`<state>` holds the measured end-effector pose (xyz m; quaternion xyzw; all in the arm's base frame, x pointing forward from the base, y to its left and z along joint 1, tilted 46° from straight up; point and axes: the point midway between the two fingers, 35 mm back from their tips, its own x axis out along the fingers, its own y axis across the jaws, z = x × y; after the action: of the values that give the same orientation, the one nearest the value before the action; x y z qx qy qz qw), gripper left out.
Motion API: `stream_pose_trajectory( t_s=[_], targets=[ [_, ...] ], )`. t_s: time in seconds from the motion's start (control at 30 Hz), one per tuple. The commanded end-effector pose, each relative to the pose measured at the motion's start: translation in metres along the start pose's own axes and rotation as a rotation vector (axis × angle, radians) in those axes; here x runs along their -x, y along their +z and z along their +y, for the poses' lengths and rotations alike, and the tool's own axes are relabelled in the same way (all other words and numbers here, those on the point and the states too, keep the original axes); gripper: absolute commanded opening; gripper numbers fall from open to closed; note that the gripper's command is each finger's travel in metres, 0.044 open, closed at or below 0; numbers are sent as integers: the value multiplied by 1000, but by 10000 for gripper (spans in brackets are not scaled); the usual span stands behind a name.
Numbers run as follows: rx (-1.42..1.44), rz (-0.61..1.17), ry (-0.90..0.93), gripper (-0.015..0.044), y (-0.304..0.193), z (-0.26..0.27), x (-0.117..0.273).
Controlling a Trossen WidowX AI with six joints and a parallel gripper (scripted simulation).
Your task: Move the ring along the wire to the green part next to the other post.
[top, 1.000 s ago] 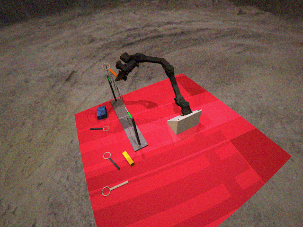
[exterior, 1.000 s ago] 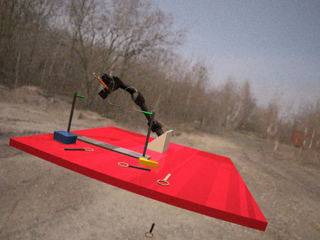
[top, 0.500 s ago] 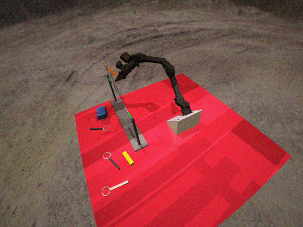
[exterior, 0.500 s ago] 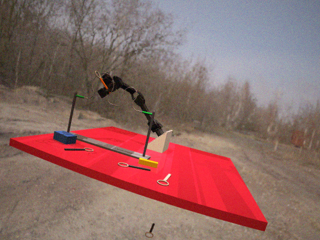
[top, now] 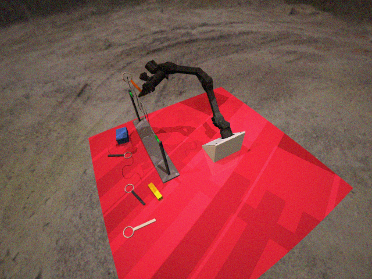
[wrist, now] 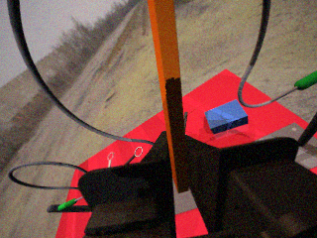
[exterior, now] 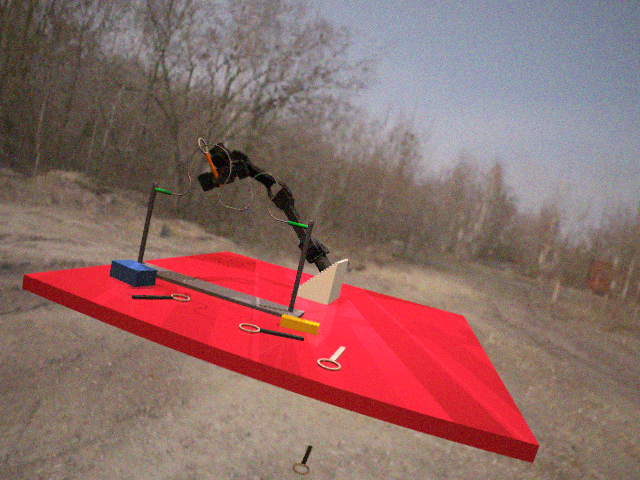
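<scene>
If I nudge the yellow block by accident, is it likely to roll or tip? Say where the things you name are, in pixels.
The yellow block (top: 155,191) (exterior: 299,324) would probably slide rather than roll, since its faces look flat. Tipping seems unlikely too: it lies low on its long side on the red table top (top: 210,216) (exterior: 403,356).

Ring (top: 122,77) (exterior: 199,144) — pale, round, tilted, raised above the level of the far post's (top: 135,104) (exterior: 147,227) (wrist: 310,130) top; the looping grey wire (exterior: 189,178) (wrist: 42,86) appears to pass through it. Orange handle (top: 135,85) (exterior: 211,164) (wrist: 165,50) — straight, slanting down from the ring. Green parts (top: 131,94) (exterior: 163,191) (wrist: 307,80): one at the far post, one well apart from it.
</scene>
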<state>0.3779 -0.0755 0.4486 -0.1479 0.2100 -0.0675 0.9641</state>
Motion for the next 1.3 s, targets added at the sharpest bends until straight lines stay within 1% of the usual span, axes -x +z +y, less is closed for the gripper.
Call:
stream_pose_trajectory(
  t_s=[0.0,1.27],
  targets=[
    [53,-6,-27,-150,0,-2,2],
    [482,-47,-253,-150,4,-18,2]
  ],
)
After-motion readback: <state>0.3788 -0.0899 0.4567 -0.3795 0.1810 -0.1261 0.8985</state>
